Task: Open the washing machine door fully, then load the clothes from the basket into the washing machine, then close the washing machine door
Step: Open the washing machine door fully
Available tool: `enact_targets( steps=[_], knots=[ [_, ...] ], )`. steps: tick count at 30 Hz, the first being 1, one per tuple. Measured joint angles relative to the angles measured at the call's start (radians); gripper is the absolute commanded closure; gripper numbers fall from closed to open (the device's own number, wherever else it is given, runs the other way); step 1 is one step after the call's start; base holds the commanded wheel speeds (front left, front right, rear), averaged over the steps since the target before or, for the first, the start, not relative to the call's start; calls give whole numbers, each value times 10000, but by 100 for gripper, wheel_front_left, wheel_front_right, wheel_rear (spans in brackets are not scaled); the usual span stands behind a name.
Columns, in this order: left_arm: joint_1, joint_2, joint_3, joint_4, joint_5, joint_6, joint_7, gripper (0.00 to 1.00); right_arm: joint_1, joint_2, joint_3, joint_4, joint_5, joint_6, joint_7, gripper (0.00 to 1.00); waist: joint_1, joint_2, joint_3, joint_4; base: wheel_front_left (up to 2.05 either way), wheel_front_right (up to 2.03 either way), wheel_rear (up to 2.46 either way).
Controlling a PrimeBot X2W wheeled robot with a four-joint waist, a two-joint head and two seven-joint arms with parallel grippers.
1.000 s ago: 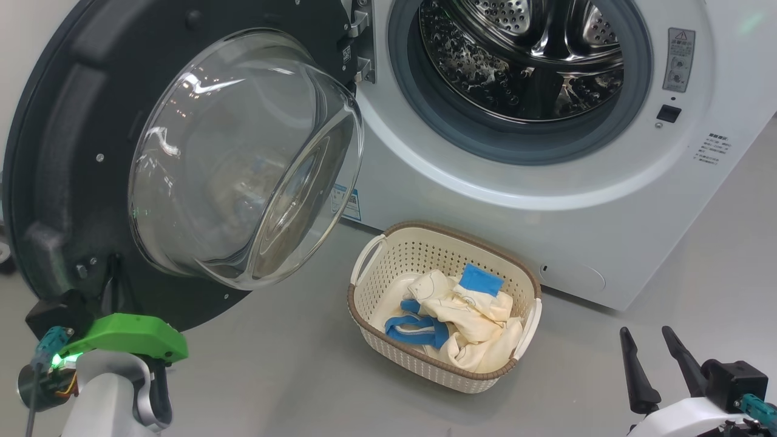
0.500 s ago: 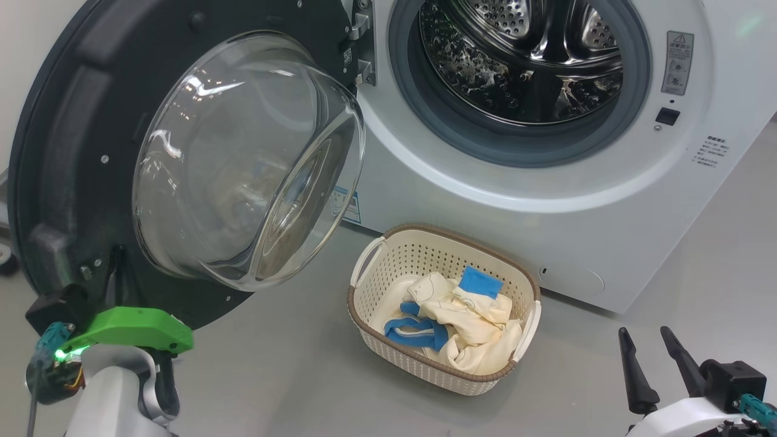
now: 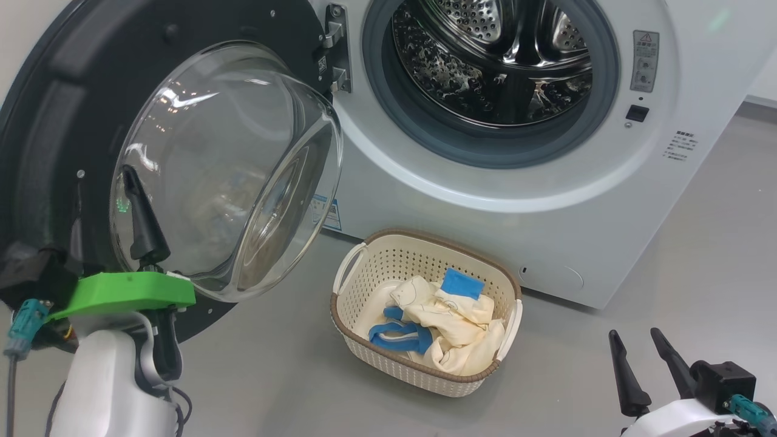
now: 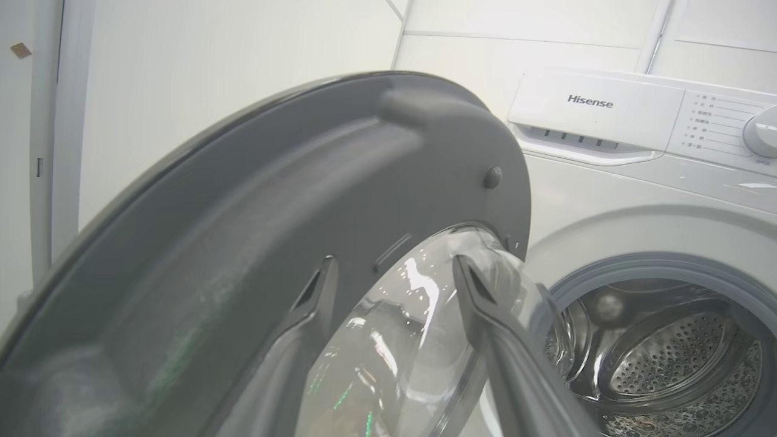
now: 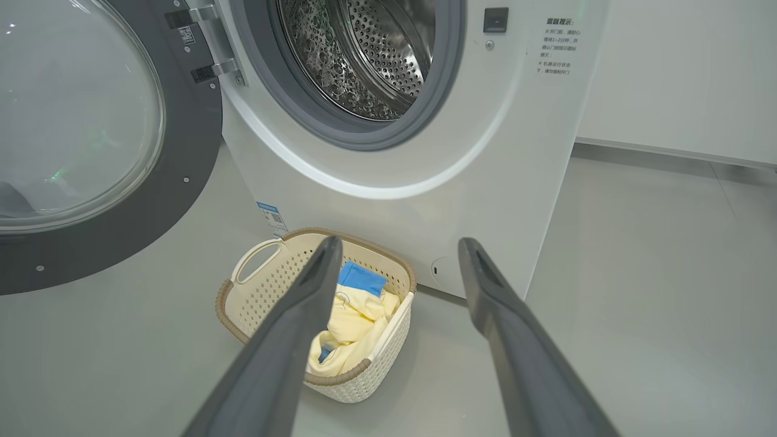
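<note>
The washing machine (image 3: 485, 182) stands with its steel drum (image 3: 491, 54) exposed. The washing machine door (image 3: 54, 121) is swung wide to the left, its glass bowl (image 3: 224, 170) bulging toward me. My left gripper (image 3: 103, 176) is open in front of the door's inner face, one finger (image 3: 142, 218) against the glass; in the left wrist view the gripper (image 4: 393, 261) holds nothing. On the floor before the machine sits the basket (image 3: 364, 285) with the cream and blue clothes (image 3: 443, 315) in it. My right gripper (image 3: 634, 334) is open and empty at lower right, aimed toward the basket (image 5: 267, 303).
Grey floor (image 3: 698, 255) stretches to the right of the machine and in front of the basket. A pale wall (image 5: 668, 73) rises at the right. The control panel's dial (image 4: 762, 130) tops the machine. A blue label (image 3: 331, 212) marks its lower left corner.
My left gripper has opened and let go of the door's lower rim, rising in front of the glass bowl. The head camera has shifted, sliding the scene left. The right arm is still.
</note>
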Motion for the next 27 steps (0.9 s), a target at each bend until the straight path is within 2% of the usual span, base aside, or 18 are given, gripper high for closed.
enact_targets(
  steps=[7, 11, 18, 27],
  knots=[
    [231, -36, -886, -1300, 36, -504, -2, 0, -7, 10, 150, -4, 0, 0, 0, 0, 0, 0, -5, -423, 0, 0, 0],
    [647, -40, -1338, -1538, 92, -593, -2, 0, -21, 27, 201, -17, -12, 0, 0, 0, 0, 0, 6, -747, 0, 0, 0],
    [1553, -35, -1802, -1434, 491, -663, 0, 0, -270, 69, 412, -244, -19, 0, 0, 0, 0, 0, 40, -1456, 0, 0, 0],
    [2506, 75, -1730, -848, 623, -621, 0, 0, -476, 67, 516, -393, -33, 0, 0, 0, 0, 0, 139, -2403, 0, 0, 0]
  ],
)
